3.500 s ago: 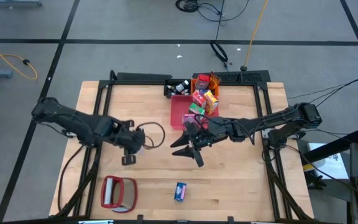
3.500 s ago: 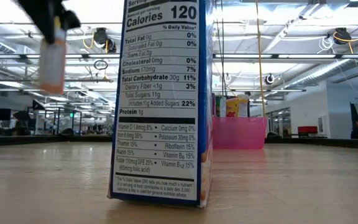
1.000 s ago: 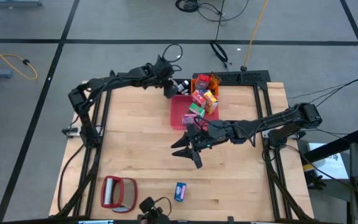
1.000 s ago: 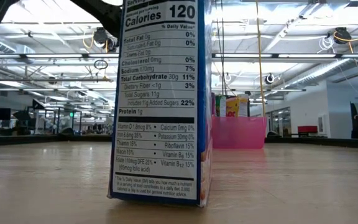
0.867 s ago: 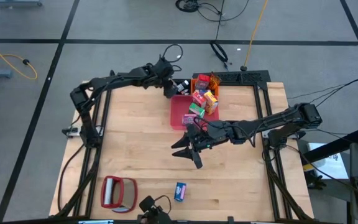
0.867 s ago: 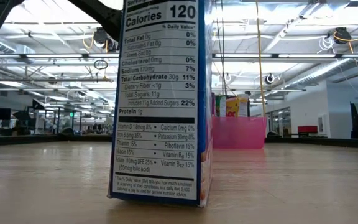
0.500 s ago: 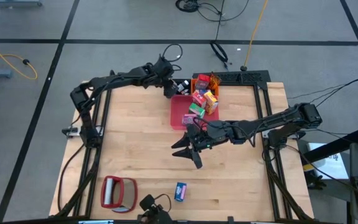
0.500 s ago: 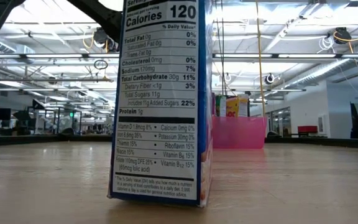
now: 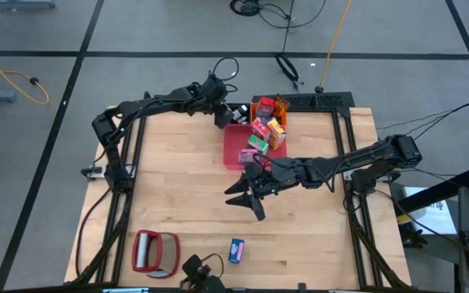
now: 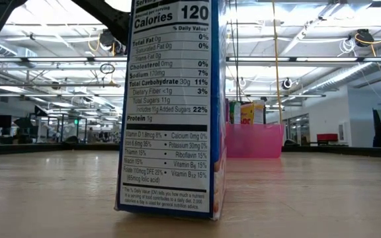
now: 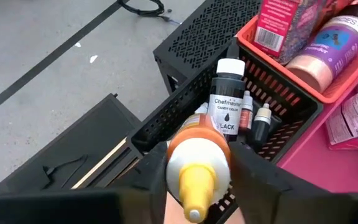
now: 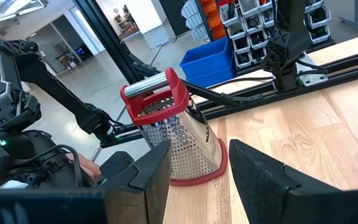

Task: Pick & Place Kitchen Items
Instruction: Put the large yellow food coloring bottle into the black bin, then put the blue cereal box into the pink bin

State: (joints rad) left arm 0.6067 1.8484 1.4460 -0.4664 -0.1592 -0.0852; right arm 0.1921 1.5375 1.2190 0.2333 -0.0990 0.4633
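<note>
Your left pincer (image 11: pixel 194 186) is clamped on a small white-and-orange squeeze bottle (image 11: pixel 194 163) with a yellow nozzle, fingers on either side of its body. It hangs over the black mesh basket (image 11: pixel 185 74) at the far edge of the surface (image 9: pixel 177 187). That basket already holds a black candy-colour bottle (image 11: pixel 227 106) and two tiny dropper bottles (image 11: pixel 255 117).

Judgement: the bottle looks like light, smooth plastic, slightly squeezable, round enough to roll or twist in the grip. Hold it mid-body, not on the tapered nozzle. Squeeze gently; too much may deform it or push contents out.

The orange crate (image 11: pixel 303 78) just right of the basket holds a black-capped jar (image 11: pixel 328 46) and cartons.

Your right pincer (image 12: pixel 194 171) hovers mid-surface, jaws apart, holding nothing, facing the red-framed grater (image 12: pixel 169 127). A blue carton (image 9: pixel 235 250) stands alone at the near edge: stiff card, light, best taken across its narrow faces.
</note>
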